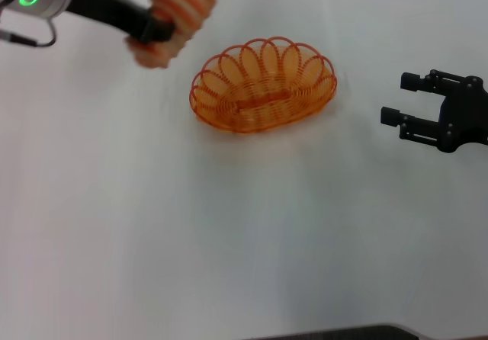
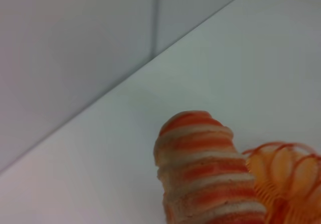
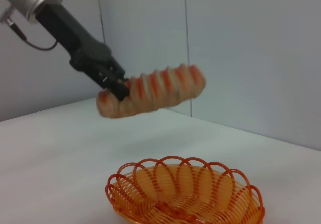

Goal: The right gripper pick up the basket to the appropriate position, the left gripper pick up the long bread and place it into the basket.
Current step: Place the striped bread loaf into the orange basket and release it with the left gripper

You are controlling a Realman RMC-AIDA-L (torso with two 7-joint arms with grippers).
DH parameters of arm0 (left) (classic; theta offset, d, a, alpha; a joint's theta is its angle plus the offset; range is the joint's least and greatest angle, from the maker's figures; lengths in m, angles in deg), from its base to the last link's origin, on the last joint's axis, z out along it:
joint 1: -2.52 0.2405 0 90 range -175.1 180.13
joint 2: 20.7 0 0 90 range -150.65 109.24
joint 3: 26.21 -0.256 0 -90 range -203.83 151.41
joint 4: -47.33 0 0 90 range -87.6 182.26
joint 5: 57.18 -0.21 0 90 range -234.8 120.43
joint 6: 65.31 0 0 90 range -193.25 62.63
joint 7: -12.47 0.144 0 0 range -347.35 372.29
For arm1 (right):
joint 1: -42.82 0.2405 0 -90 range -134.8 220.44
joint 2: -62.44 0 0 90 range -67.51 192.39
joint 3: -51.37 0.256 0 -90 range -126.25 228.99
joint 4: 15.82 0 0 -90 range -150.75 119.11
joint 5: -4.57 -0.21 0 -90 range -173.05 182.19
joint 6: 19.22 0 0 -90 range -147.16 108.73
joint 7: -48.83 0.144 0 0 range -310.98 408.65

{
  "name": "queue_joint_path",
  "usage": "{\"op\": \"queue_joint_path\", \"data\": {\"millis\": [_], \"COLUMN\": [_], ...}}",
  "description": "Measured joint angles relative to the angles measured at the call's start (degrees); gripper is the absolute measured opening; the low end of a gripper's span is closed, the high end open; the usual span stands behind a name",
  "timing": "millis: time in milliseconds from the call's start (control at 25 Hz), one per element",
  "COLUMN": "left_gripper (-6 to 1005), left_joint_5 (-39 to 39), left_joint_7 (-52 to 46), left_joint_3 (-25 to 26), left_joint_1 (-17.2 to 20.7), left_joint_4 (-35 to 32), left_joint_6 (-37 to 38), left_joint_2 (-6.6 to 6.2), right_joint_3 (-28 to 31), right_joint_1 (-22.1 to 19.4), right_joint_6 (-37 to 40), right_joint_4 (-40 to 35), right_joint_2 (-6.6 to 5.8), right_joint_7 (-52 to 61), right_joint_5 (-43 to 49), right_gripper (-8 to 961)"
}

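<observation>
While the long bread (image 1: pixel 183 8) hangs in the air, I see it pinched near one end by the left gripper (image 1: pixel 158 30), whose fingers are clamped on it, up and to the left of the basket (image 1: pixel 263 85). That orange wire basket sits on the white bench (image 1: pixel 229 233) with nothing in it. My right gripper (image 1: pixel 394 100) hovers well right of the basket, fingers apart.

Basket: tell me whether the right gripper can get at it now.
Probably yes: the right gripper is open beside the basket, bare table between; the long bread hangs in the left gripper.
</observation>
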Motion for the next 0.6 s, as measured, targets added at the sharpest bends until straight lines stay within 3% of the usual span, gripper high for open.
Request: {"op": "queue_joint_path", "data": {"millis": [280, 600], "left_gripper": [302, 245], "left_joint_5": [3.6, 3.6], "left_joint_7": [7.6, 14.1], "left_joint_3": [-7.9, -17.9], "left_joint_1": [-2.3, -2.5], "left_joint_4": [-1.9, -1.7], "left_joint_6": [0.3, -0.6], "left_joint_2": [-0.01, 0.5], "right_joint_3": [0.0, 0.0], "right_joint_1": [0.0, -0.4], "right_joint_6": [0.0, 0.1], "right_joint_4": [0.0, 0.1], "right_joint_2": [0.05, 0.16], "right_joint_7": [0.0, 0.0], "right_joint_5": [0.1, 0.1], "right_gripper": [718, 718]}}
